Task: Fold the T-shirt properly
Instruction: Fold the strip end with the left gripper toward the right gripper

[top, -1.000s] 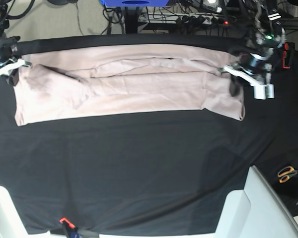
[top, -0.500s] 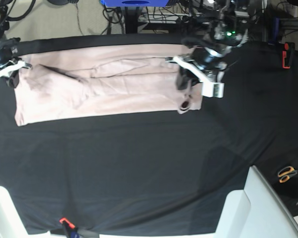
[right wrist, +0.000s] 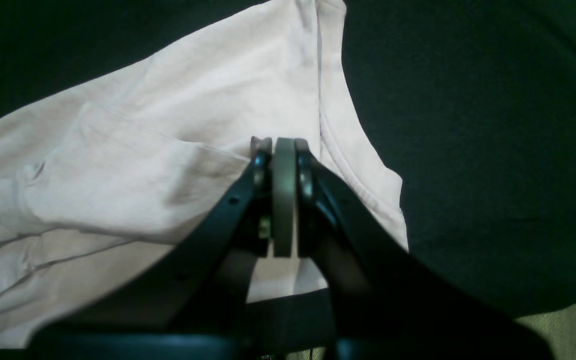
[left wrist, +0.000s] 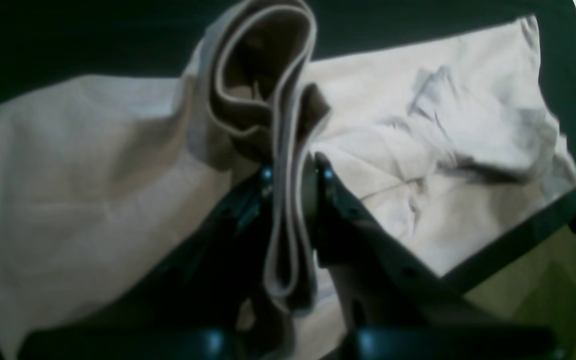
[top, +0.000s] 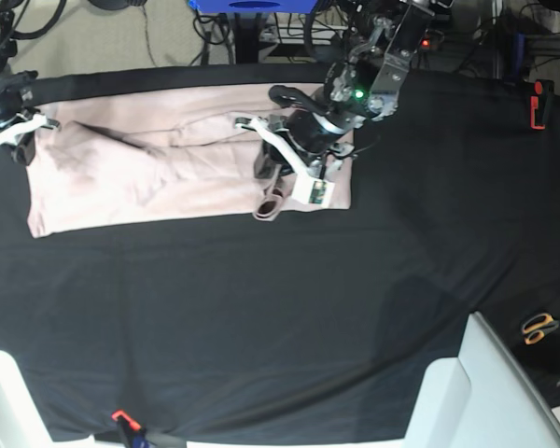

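Overhead, T-shirt lies at table's eleven o'clock. My left gripper pinches its folded hem, lifted. Right gripper, fully closed, rests on the shirt's nine o'clock edge.

From my end the base cam sits high over the table, looking pretty much straight down at the whole black table cover, so it's the wide, far view. The left wrist cam rides right behind the left gripper, super close, looking out past its fingers at the T-shirt. The right wrist cam does the same behind the right gripper. Both wrist views share that pink shirt and cover with the base view, just from opposite ends.
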Tool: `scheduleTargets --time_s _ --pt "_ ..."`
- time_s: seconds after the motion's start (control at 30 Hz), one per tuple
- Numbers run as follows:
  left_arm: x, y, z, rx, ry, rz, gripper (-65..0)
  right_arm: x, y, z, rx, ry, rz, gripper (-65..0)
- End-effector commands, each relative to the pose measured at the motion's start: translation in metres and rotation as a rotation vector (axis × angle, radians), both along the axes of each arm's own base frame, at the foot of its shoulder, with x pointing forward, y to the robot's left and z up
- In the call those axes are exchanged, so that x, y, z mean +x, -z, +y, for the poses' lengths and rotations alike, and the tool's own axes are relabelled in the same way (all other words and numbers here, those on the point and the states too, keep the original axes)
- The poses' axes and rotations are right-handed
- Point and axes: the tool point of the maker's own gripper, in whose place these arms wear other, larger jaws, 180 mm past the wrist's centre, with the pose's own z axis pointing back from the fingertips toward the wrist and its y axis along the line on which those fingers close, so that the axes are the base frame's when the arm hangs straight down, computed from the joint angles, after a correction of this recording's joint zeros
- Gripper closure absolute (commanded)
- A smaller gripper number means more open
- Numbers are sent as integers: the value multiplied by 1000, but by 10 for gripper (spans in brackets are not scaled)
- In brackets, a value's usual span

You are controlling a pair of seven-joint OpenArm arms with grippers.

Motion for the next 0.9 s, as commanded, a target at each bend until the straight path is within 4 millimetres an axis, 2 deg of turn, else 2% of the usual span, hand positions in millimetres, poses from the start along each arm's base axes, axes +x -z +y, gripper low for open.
scheduleTargets --time_s 0.0,0.3,0.47,0.6,0.8,0.87 --pt "10 -10 -8 -28 -11 -38 0 6 -10 -6 -15 0 -39 -2" --pt "11 -2 -20 -43 -16 -4 0 6 -10 -6 -15 0 -39 -2" --pt "5 0 -35 -41 40 -2 0 6 -10 -6 -14 -2 -39 -2" --pt "2 12 -33 -28 38 25 0 6 -10 -6 -14 -2 -39 -2" --pt "4 10 -33 -30 33 22 0 4 -9 -6 -14 -2 -36 -2" --pt "11 6 -36 -37 39 7 -51 4 -9 -6 -14 -2 -36 -2"
